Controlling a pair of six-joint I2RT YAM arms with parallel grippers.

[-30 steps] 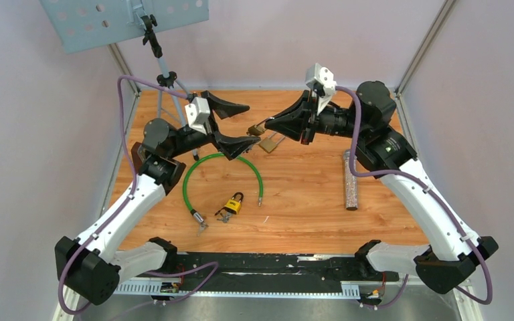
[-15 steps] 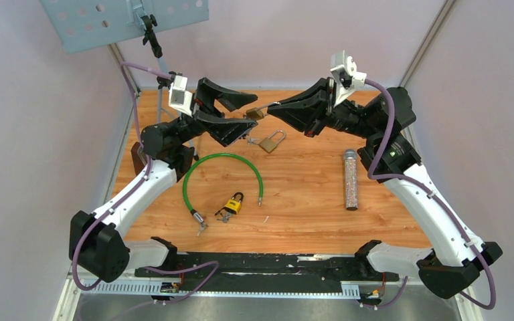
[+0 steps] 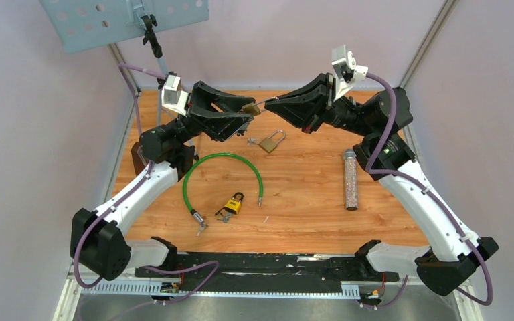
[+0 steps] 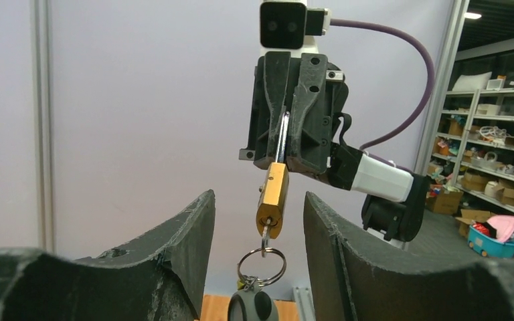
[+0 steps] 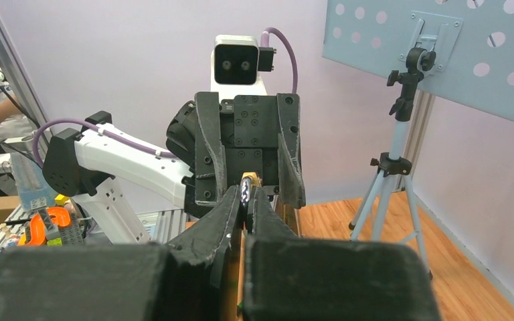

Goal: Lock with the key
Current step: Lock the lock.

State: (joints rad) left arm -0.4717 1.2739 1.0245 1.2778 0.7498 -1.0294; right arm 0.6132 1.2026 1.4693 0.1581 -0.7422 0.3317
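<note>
Wood-grain table, pale lilac walls around. The right gripper is clenched on the thin steel shackle of a brass padlock, in the air at upper centre w/ free room below. The left gripper has its fingers about half open, one each side of the lock, not touching. Only the left wrist view shows the key in the bottom, w/ a round key ring hanging.

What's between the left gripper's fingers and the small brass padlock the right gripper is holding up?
Only air. In the left wrist view the small brass padlock hangs in the gap between the fingers of the open left gripper, touching neither.
</note>
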